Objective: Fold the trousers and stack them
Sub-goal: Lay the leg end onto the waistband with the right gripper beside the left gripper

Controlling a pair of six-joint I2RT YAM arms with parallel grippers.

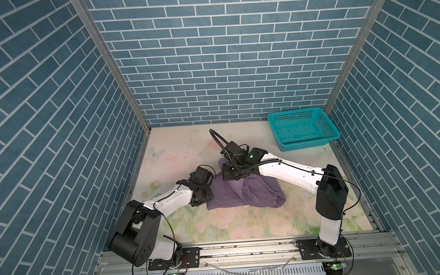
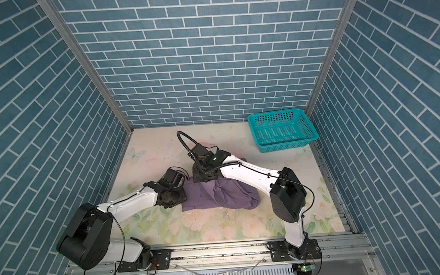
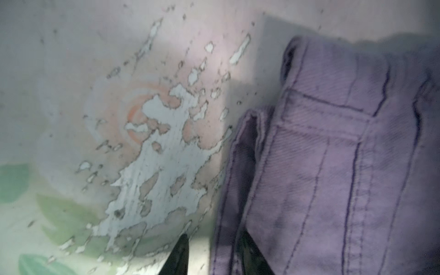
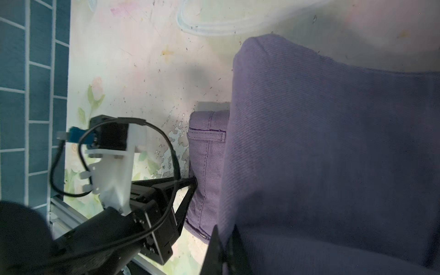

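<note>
- Trousers (image 1: 246,194) (image 2: 220,195): purple cloth, bunched and partly folded. They lie about mid-table on the flowered table (image 1: 245,227), between the two arms.
- Left gripper (image 3: 215,258): set low at the trousers' left edge in both top views. The jaws stand partly apart. One fingertip (image 3: 178,254) is over bare table and the other lies against the cloth, with the stitched edge between them. A gap shows beside the first fingertip, so nothing is gripped.
- Right gripper (image 4: 226,250) (image 1: 231,179): reaches across to the far side of the trousers. The jaws are pressed together on a fold of the cloth, which rises from the pile to the fingertips like a tent.
- Left wrist view: doubled seams and a stitched pocket edge on the trousers (image 3: 333,166). A worn patch (image 3: 162,154) in the table print lies just beside them.
- Right wrist view: the lifted fold (image 4: 333,142) fills about the right half of the frame, with the left gripper touching the lower layer's edge.
- Basket (image 1: 297,111) (image 2: 275,112): teal and perforated, in the far right corner, well apart from the trousers.
</note>
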